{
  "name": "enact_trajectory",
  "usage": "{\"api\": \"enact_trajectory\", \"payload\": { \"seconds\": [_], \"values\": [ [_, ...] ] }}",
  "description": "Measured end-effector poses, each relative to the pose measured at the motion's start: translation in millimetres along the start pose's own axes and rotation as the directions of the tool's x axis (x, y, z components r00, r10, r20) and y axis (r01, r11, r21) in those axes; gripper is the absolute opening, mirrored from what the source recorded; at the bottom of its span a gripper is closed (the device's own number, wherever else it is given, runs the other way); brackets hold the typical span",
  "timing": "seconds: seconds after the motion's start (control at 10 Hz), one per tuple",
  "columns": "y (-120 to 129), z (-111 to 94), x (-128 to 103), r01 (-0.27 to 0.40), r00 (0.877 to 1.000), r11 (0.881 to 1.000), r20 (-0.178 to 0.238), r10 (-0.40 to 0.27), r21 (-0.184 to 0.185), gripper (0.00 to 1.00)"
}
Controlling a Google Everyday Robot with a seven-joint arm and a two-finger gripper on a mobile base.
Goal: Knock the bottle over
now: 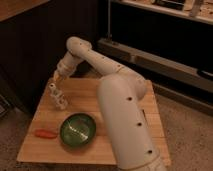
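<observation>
The small clear-whitish bottle (58, 97) with a white cap stands near the far left corner of the wooden table (85, 97). It looks slightly tilted. My gripper (58, 79) is at the end of the white arm, just above and behind the bottle's cap, very close to it. I cannot tell whether it touches the bottle. The arm's thick white segment (125, 115) crosses the middle of the table and hides the white cup.
A green bowl (77, 130) sits at the front of the table. An orange carrot-like thing (45, 133) lies to its left near the front left edge. Dark shelving (165, 55) stands behind the table. The floor (190, 135) lies to the right.
</observation>
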Motion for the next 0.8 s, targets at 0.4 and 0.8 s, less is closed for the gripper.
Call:
{"api": "enact_trajectory", "payload": {
  "seconds": [0.4,0.8],
  "values": [
    [32.9,40.4,2.5,0.023,0.995,0.983,-0.096,-0.041,-0.181,0.8],
    [62.2,55.3,40.2,0.017,0.988,0.984,-0.146,-0.043,-0.176,0.59]
  ]
}}
